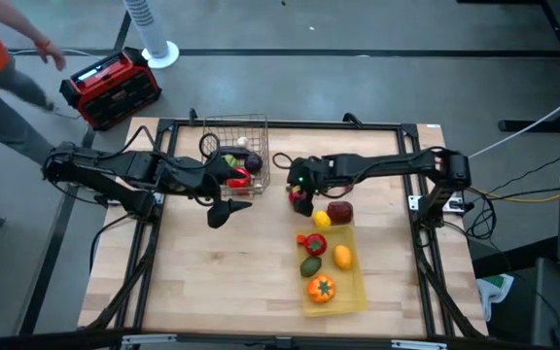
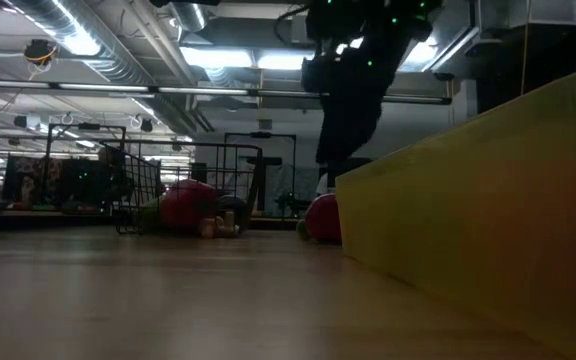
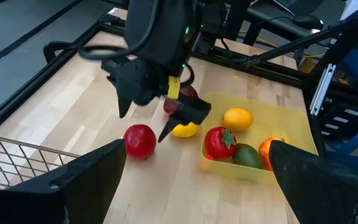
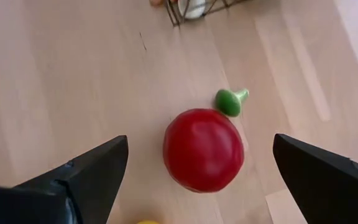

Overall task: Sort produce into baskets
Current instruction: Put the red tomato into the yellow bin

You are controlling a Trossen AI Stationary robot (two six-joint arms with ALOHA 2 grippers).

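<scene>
Hovering with its fingers spread wide, the right claw (image 4: 201, 180) hung directly over a round red fruit (image 4: 202, 149) lying on the desk (image 1: 222, 282) just beside the yellow tray (image 1: 354, 292). The left claw (image 1: 224, 211), also spread and empty, waited farther off near the wire basket (image 1: 251, 126).

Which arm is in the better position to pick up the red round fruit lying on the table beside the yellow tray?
The right. Its open pincer hangs directly over the red fruit, which lies between the fingers. The left pincer, also open, is farther off, near the wire basket.
</scene>
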